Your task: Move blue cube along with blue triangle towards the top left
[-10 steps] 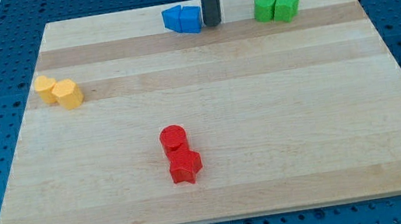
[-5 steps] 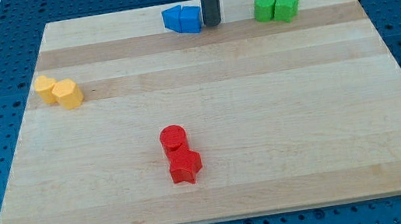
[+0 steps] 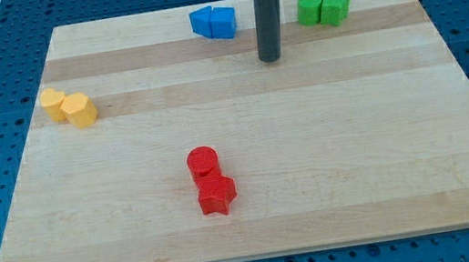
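Eight blocks in four pairs on the wooden board [image 3: 327, 136].
My tip [image 3: 271, 58] holds nothing and touches no block; it stands below and to the right of the blue triangle [image 3: 202, 22] and blue cube [image 3: 222, 22], which touch at the view's top. Also two green blocks [image 3: 322, 8], two yellow blocks [image 3: 68, 106], two red blocks [image 3: 211, 180].

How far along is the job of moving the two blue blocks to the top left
Partly done at best. The blue cube and blue triangle sit touching at the view's top edge, but near the middle, not the top left corner. My tip is apart from them, below and to their right, pushing nothing. Left to do: get to the pair's right side and push them leftward along the board.
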Controlling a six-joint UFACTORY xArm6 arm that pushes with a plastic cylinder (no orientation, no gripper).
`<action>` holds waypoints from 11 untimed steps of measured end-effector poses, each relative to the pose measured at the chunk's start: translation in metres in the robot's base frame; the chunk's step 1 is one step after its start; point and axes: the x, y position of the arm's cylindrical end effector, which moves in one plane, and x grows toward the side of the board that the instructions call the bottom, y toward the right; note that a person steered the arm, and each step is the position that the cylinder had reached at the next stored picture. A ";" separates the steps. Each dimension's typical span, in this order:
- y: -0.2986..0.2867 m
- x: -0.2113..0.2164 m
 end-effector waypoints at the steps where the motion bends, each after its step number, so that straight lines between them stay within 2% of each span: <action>1: -0.008 -0.011; 3: -0.008 -0.012; 4: -0.018 -0.051; 5: -0.040 -0.073; 7: -0.065 -0.067; 8: -0.087 -0.090; 9: -0.137 -0.111; 10: -0.150 -0.112; 11: -0.130 -0.133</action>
